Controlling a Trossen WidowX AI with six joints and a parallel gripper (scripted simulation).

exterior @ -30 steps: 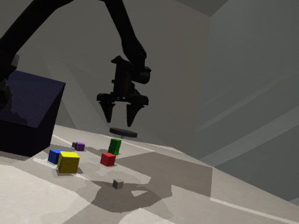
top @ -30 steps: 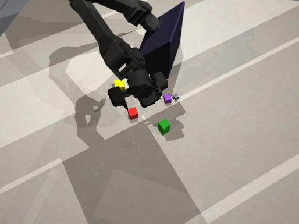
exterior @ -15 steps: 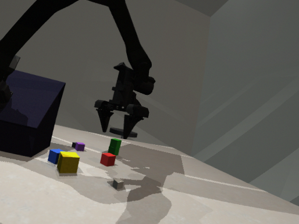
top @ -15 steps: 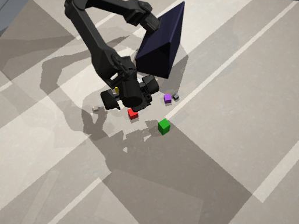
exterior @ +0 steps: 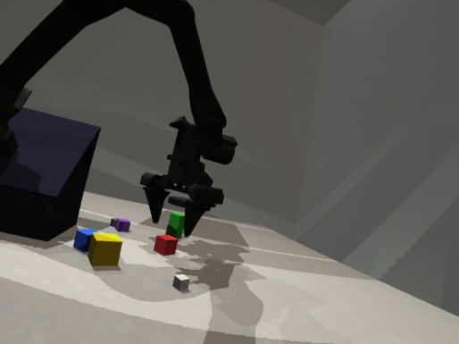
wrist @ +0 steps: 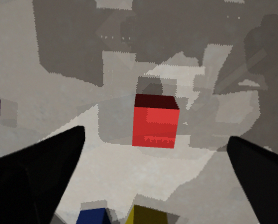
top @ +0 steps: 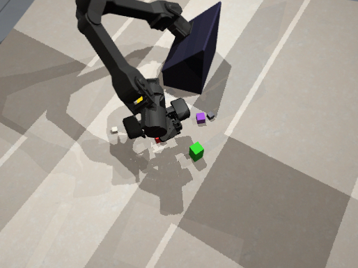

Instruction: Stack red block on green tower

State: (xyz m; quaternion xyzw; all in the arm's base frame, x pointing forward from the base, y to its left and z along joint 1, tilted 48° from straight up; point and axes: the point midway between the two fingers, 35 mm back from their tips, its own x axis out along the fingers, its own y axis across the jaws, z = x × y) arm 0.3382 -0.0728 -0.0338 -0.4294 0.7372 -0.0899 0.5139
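The red block (top: 157,140) (exterior: 165,245) (wrist: 155,127) sits on the table, mostly hidden by the gripper in the top view. The green tower (top: 196,151) (exterior: 176,225) stands upright to the right of the red block in the top view and behind it in the exterior view. It is out of the wrist view. My gripper (exterior: 171,229) (wrist: 157,137) is wide open and empty. It points down above the red block, with the fingertips a little above the block's height. In the wrist view the block shows between the two fingers, slightly beyond their tips.
A yellow block (top: 139,99) (exterior: 105,249) (wrist: 147,215) and a blue block (exterior: 84,240) (wrist: 94,216) sit close together. A purple block (top: 200,117) (exterior: 122,225) is beside a small dark grey block (top: 210,115). A small white block (top: 114,129) (exterior: 181,282) lies apart. A large dark wedge (top: 195,44) (exterior: 45,155) stands near the arm.
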